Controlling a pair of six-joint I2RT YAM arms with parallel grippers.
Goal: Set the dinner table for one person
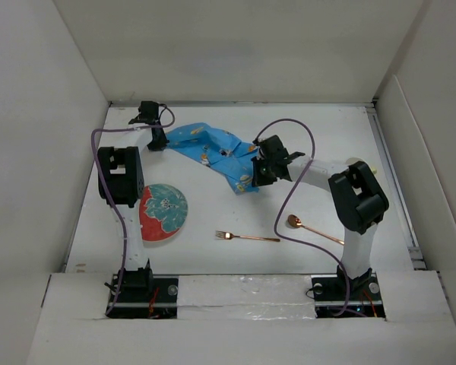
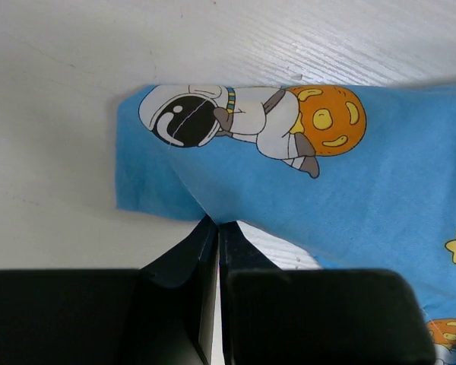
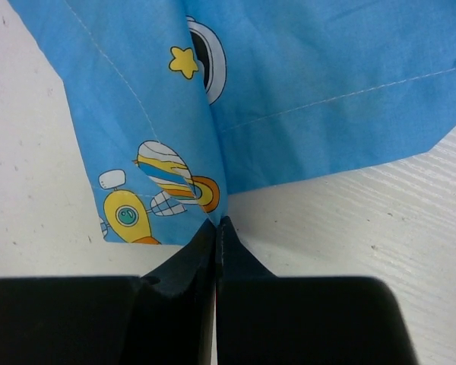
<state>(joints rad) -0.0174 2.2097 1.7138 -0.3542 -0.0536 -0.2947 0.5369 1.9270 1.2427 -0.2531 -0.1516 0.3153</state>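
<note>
Top external view: the white tabletop (image 1: 334,137) spans the whole floor. A blue cloth (image 1: 213,146) lies rumpled at its far middle. The left tool (image 1: 157,141), fingers pressed together, pinches the cloth's left edge. The right tool (image 1: 258,173) likewise pinches its near right corner. Bare tabletop separates the cloth from the plate (image 1: 163,211), fork (image 1: 247,237) and spoon (image 1: 313,228), which lie toward the near edge.

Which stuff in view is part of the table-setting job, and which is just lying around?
Job:
- table
- placemat, pinched by left gripper and right gripper
- plate
- fork
- spoon

Not the job:
- pale object near the right edge, mostly hidden, cannot tell what it is
- white walls, just the enclosure
</note>
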